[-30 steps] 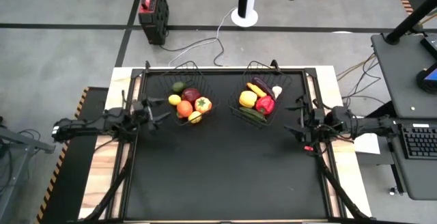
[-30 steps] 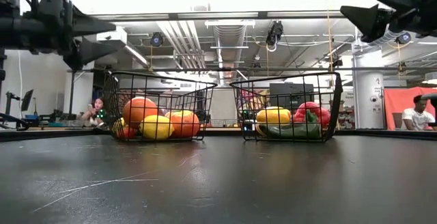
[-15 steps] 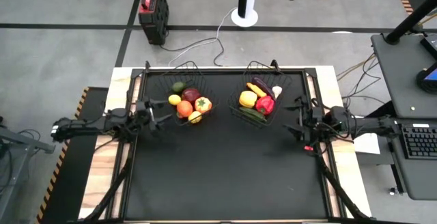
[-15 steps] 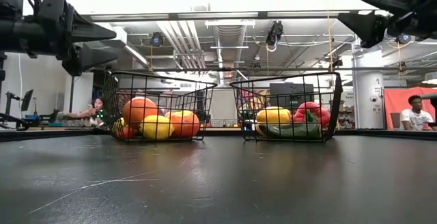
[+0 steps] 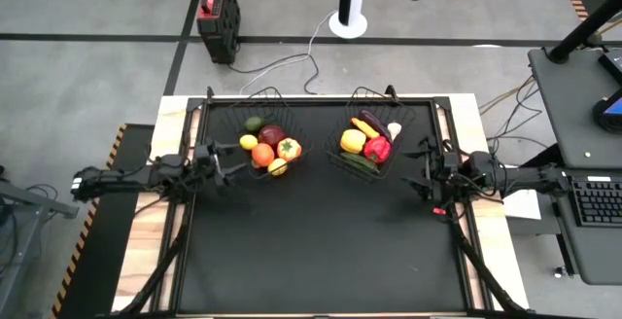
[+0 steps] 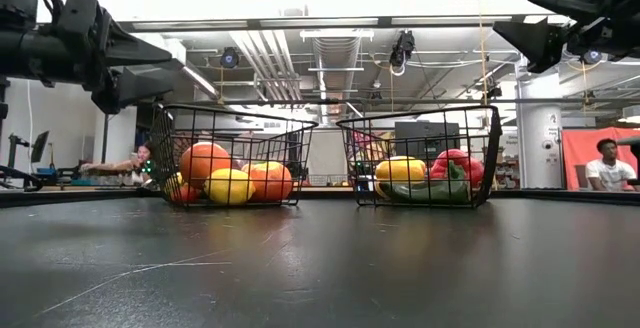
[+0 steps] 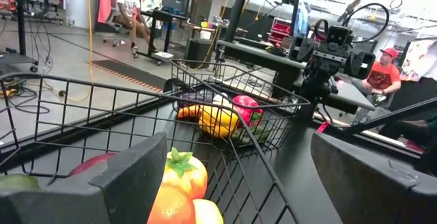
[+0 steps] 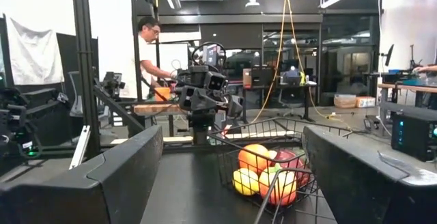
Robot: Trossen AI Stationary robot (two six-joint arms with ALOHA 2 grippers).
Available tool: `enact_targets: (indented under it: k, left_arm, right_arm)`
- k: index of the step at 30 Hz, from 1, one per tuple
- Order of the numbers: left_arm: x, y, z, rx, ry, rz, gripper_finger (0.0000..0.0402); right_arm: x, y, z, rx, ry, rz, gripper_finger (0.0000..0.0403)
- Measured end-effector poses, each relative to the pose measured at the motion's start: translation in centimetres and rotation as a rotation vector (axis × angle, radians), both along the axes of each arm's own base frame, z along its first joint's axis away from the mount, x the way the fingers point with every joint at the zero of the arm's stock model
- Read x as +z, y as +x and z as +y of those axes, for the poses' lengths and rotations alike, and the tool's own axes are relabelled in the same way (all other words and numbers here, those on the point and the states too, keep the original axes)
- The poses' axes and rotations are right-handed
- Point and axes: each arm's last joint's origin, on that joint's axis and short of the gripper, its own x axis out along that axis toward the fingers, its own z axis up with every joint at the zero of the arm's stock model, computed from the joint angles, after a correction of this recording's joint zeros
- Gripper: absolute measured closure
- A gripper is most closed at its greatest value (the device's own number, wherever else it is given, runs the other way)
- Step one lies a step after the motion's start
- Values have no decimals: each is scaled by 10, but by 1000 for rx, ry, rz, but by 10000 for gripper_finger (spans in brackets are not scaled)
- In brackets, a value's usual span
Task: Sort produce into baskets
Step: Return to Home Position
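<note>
"Where is the food (image 5: 273,147) sitting?"
"In the left basket (image 5: 269,98) and right basket (image 5: 375,95). The left claw (image 5: 230,161) and right claw (image 5: 420,165) are hanging spread, empty."
"Trouble?"
"The left claw is hovering near its basket. Swinging wide, it might be bumping it."

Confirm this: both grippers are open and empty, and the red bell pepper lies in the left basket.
Wrong on one point: the high view shows the red bell pepper in the right basket, not the left basket. The rest holds: the left gripper and the right gripper are open and empty.
</note>
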Motion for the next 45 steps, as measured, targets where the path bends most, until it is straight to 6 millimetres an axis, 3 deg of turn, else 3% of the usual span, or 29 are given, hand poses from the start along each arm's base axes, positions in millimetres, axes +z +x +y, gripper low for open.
enact_targets:
  k: [45]
  left_arm:
    - [-2,2,0,0,0,30,58]
  right_arm:
    - [0,0,0,0,-1,1,60]
